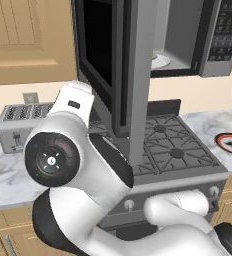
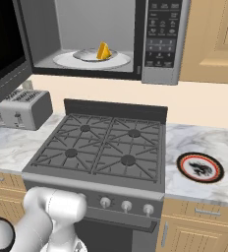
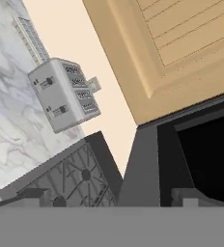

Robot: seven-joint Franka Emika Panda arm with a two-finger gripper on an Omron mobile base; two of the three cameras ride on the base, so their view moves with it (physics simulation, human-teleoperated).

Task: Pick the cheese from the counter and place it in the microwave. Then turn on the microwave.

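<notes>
Claw [image 3: 111,200] wide, empty, just outside swung-open black-glass microwave door [image 3: 201,154]; careless push could jam it, leaving yellow-orange cheese wedge [image 2: 103,50] unheated.

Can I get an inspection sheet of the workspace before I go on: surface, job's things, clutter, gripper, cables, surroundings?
Surface: marble counter flanks a black gas stove.
Job's things: cheese sits on the white turntable inside the microwave; its door stands open.
Clutter: silver toaster left of the stove; red-rimmed plate on the right.
Gripper: gripper open, holding nothing, facing the door's edge.
Cables: nothing seen.
Surroundings: wooden cabinets, cream wall.
</notes>
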